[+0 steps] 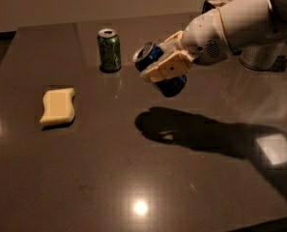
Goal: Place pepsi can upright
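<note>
The pepsi can (155, 57) is dark blue with a silver end. It is tilted, its silver top pointing up and to the left, and it hangs well above the dark table (104, 178). My gripper (166, 62) is shut on the pepsi can, with one cream finger (166, 69) across its front. The white arm comes in from the upper right. The can's shadow lies on the table below it.
A green can (108, 50) stands upright at the back, just left of the held can. A yellow sponge (59, 105) lies at the left. A metal container (261, 57) stands at the back right, behind the arm.
</note>
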Tool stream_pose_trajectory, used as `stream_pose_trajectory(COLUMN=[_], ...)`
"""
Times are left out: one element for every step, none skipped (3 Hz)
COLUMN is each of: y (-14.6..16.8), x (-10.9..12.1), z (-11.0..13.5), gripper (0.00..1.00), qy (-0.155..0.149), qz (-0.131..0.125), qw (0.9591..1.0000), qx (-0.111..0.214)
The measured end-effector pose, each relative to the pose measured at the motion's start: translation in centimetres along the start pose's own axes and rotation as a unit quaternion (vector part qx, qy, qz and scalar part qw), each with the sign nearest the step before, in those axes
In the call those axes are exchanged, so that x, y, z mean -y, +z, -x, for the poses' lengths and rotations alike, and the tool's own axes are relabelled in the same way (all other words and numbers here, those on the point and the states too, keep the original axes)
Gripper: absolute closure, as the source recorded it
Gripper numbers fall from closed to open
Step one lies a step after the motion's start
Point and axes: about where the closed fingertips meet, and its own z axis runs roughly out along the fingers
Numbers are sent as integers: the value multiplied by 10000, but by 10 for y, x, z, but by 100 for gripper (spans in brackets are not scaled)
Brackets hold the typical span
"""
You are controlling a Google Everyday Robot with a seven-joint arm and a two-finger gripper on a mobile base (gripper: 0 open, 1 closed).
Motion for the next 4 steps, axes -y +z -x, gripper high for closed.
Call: stream_pose_trajectory(y=[2, 4, 8, 11], x=[5, 9, 8, 11], z=[-6, -15, -25, -36], gripper=[100, 100, 100, 100], qy=[280, 476, 610, 695], qz=[-349, -598, -757, -942], qw=[9969, 9905, 9830, 9757], qx=[653, 1139, 1557, 1851])
